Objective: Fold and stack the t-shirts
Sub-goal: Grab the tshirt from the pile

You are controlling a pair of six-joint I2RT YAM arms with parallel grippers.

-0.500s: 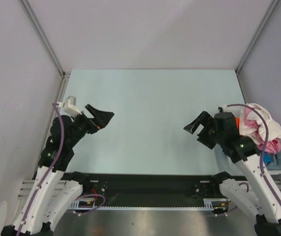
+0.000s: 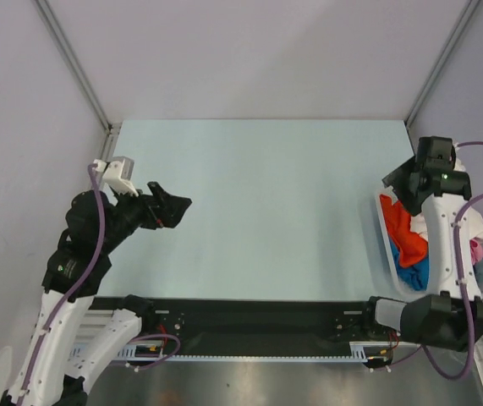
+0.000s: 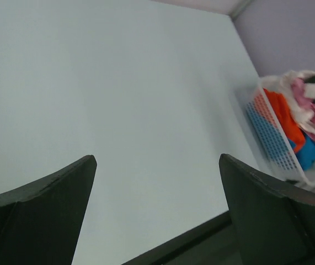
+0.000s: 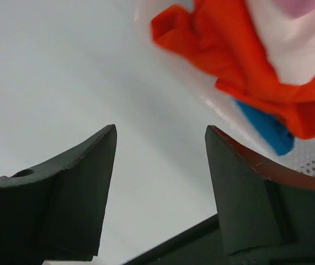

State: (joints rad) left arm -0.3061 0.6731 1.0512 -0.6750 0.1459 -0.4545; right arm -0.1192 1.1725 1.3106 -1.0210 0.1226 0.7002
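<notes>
The t-shirts lie bunched in a pale plastic bin (image 2: 385, 247) at the table's right edge: an orange one (image 2: 402, 228), a bright blue one (image 2: 415, 271), a white one (image 2: 478, 225) and a pink one (image 2: 479, 252). My right gripper (image 2: 396, 180) hovers open over the bin's far left corner with nothing between its fingers. In the right wrist view the orange shirt (image 4: 240, 49) and blue shirt (image 4: 266, 128) sit just beyond the right gripper (image 4: 160, 128). My left gripper (image 2: 173, 207) stands open and empty over the left of the table, and the left wrist view shows its fingertips wide apart (image 3: 157, 157).
The mesh wall of the bin (image 3: 268, 132) with the orange shirt (image 3: 283, 113) and pink shirt (image 3: 311, 102) shows at the right of the left wrist view. Pale walls and metal posts (image 2: 76, 72) enclose the table (image 2: 258, 194) on three sides.
My right gripper has swung from over the table left of the bin up and right to its far left corner, uncovering the orange and blue shirts. The left arm has drawn back a little.
</notes>
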